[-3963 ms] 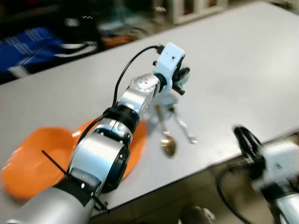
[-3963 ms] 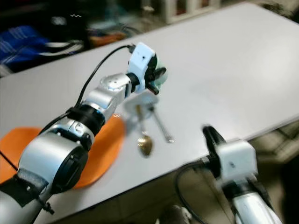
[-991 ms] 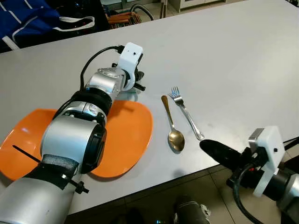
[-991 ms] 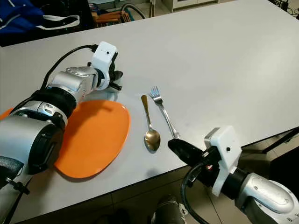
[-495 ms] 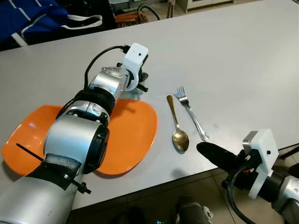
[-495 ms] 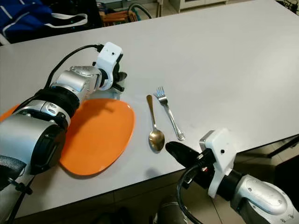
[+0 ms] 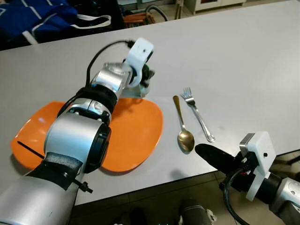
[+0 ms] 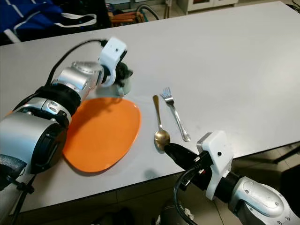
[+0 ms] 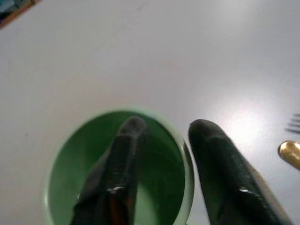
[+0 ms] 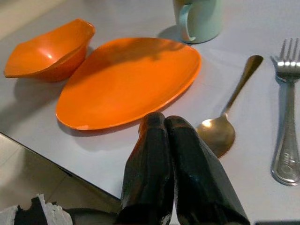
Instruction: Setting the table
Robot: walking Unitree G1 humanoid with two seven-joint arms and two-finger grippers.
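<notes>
Since one finger sits inside the green mug [image 9: 117, 173] and one outside, the left gripper [image 9: 164, 154] seemingly stands open around its rim, at the orange plate's [image 8: 101, 136] twelve o'clock; right gripper [image 10: 171, 164] pressed together.

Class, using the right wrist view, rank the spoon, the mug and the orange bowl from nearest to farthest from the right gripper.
1. Spoon, just ahead of the right gripper.
2. Mug, beyond the plate.
3. Orange bowl, far corner; close to the mug's distance.
</notes>
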